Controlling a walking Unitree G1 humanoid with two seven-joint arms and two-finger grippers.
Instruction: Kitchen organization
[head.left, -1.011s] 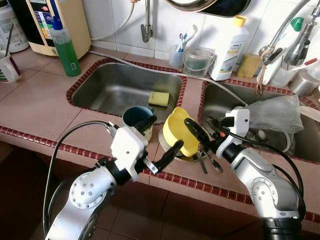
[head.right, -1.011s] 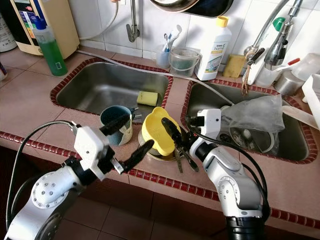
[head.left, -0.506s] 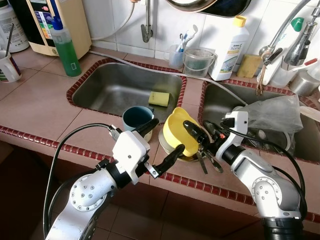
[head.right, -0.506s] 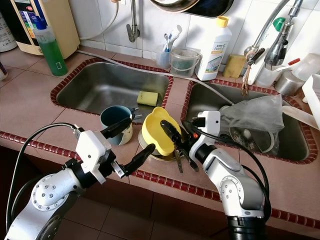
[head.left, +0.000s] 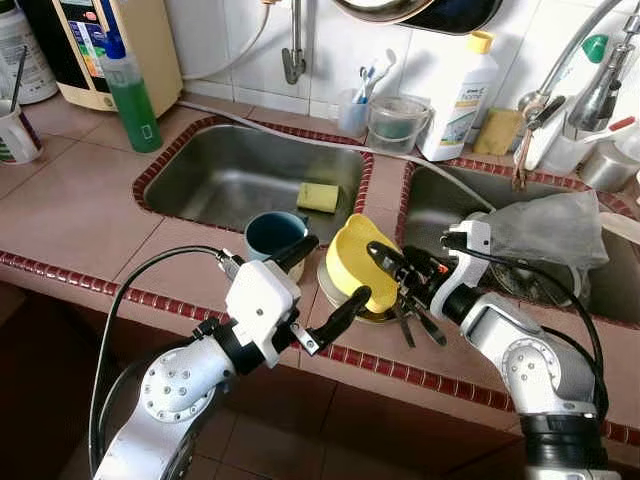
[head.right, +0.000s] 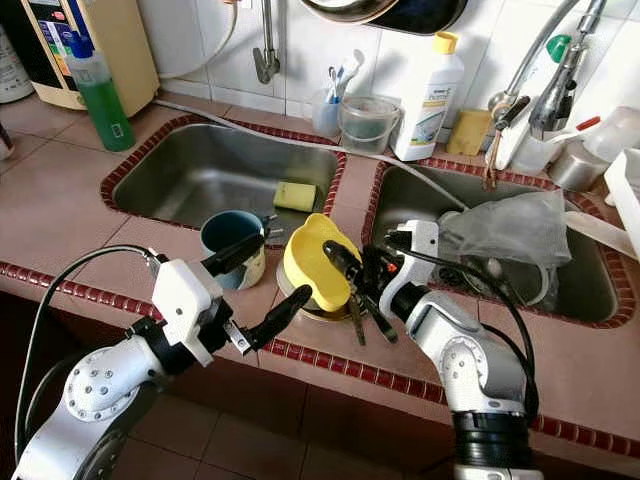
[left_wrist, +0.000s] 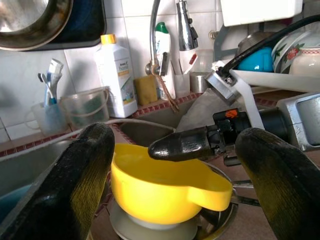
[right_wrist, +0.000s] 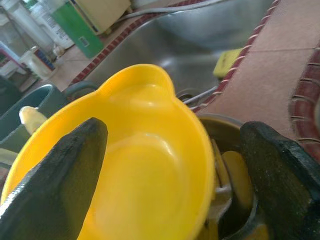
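Yellow plastic bowl sits tilted atop stacked dishes at frame centre, on the counter strip between the sinks; right gripper, fingers spread wide, straddles its rim and is nearer; left gripper gapes open just lower left.

Bright even daylight, sharp head views, wrist views blurred up close

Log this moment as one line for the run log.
right gripper: open, straddling yellow bowl rim | left gripper: open, near bowl | teal mug: on counter
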